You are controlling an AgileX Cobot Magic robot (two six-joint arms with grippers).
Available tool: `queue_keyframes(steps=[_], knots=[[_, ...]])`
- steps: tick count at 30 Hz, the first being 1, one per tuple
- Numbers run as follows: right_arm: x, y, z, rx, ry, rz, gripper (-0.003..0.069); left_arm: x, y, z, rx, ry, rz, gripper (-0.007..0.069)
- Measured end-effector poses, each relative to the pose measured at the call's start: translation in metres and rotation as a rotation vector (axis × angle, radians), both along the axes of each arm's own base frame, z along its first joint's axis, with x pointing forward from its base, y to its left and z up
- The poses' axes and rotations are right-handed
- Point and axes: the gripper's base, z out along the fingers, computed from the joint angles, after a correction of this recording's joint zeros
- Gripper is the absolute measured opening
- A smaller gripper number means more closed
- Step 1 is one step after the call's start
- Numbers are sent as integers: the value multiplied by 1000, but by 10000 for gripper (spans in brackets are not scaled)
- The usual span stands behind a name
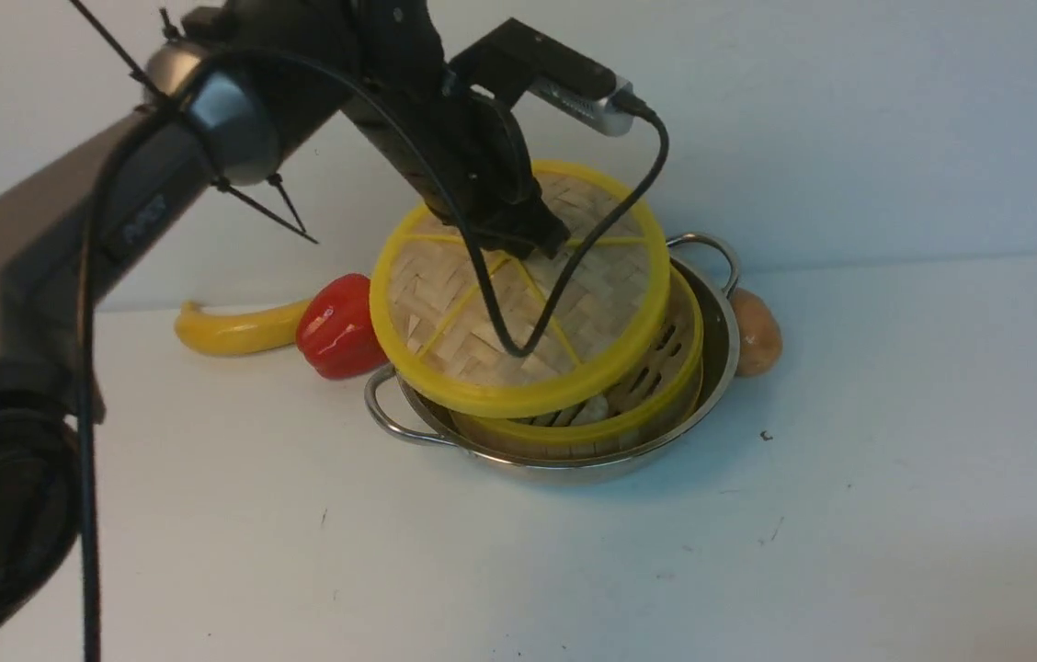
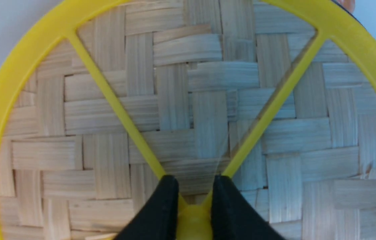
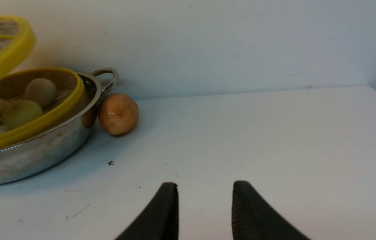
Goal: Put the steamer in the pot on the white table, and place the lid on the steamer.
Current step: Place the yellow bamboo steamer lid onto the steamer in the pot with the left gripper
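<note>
White tabletop (image 1: 574,570) against a plain pale wall; a few dark specks on the surface.

- Left of the left pincer (image 2: 193,181), well apart from it: a yellow banana-shaped fruit (image 1: 233,331) touching a red pepper (image 1: 339,326). Neither belongs to the job.
- Left pincer: pressed together on the yellow hub of the lid (image 1: 427,276), pinching it where the spokes meet. The lid hangs tilted, its far edge raised and its near edge low.
- Directly beneath that pincer: the steamer (image 1: 574,434), seated inside the pot (image 1: 716,349), which stands on the tabletop. Pale round food pieces (image 3: 41,91) lie on the steamer's slats.
- The right wrist view shows open air between lid and steamer rim on that side. Whether the lid's low edge touches the rim, cannot tell.
- Right of the left pincer, just beside the pot's handle: a brown potato (image 1: 756,331).
- Right pincer (image 3: 204,186): spread, holding nothing, high over bare tabletop and well apart from the pot; out of the front view.

Progress, as judged: first half done, steamer in pot. Second half is in hand. Left to do: level the lid, lower it until its rim seats all round on the steamer, then let go.
</note>
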Motion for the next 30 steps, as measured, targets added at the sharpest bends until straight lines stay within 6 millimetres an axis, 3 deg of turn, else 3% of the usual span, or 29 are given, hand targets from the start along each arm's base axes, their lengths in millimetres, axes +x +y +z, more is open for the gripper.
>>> queue_keyframes(steps=[4, 18, 30], knots=[[0, 0, 0, 0, 0, 0, 243, 7, -11, -17, -1, -10, -14, 115], [0, 0, 0, 0, 0, 0, 244, 20, -17, -53, -1, 10, 6, 115], [0, 0, 0, 0, 0, 0, 244, 17, -33, -53, 3, -42, -36, 115]])
